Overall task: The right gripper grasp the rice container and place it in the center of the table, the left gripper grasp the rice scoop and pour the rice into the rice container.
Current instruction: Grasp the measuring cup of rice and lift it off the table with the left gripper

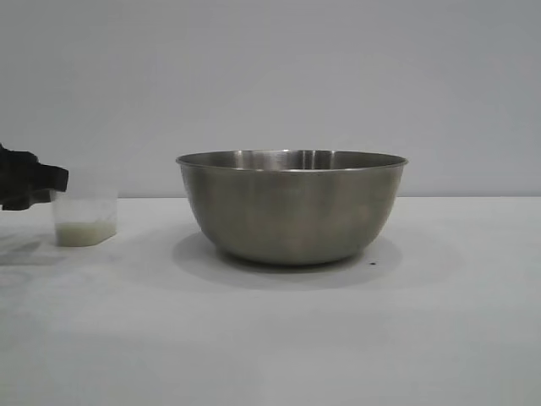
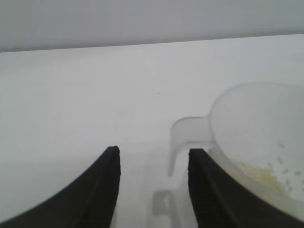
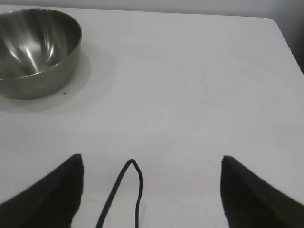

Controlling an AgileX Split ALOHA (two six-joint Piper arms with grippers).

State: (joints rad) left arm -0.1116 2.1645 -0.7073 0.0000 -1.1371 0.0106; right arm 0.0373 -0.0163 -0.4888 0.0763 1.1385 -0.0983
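Note:
The rice container (image 1: 292, 207), a large steel bowl, stands mid-table; it also shows far off in the right wrist view (image 3: 38, 52). At the far left stands the rice scoop (image 1: 84, 218), a small clear cup with a pale layer of rice (image 1: 84, 230) in its bottom. My left gripper (image 1: 34, 182) is at the scoop's outer side. In the left wrist view the scoop's handle (image 2: 183, 140) lies between the left gripper's (image 2: 154, 149) fingers, close to the one by the cup body (image 2: 261, 137), with a wide gap to the other. My right gripper (image 3: 151, 157) is open over bare table.
The white table (image 1: 439, 321) stretches bare to the right of the bowl. Its rounded far corner (image 3: 278, 23) shows in the right wrist view. A black cable (image 3: 128, 190) loops between the right fingers. A dark speck (image 1: 373, 263) lies by the bowl's base.

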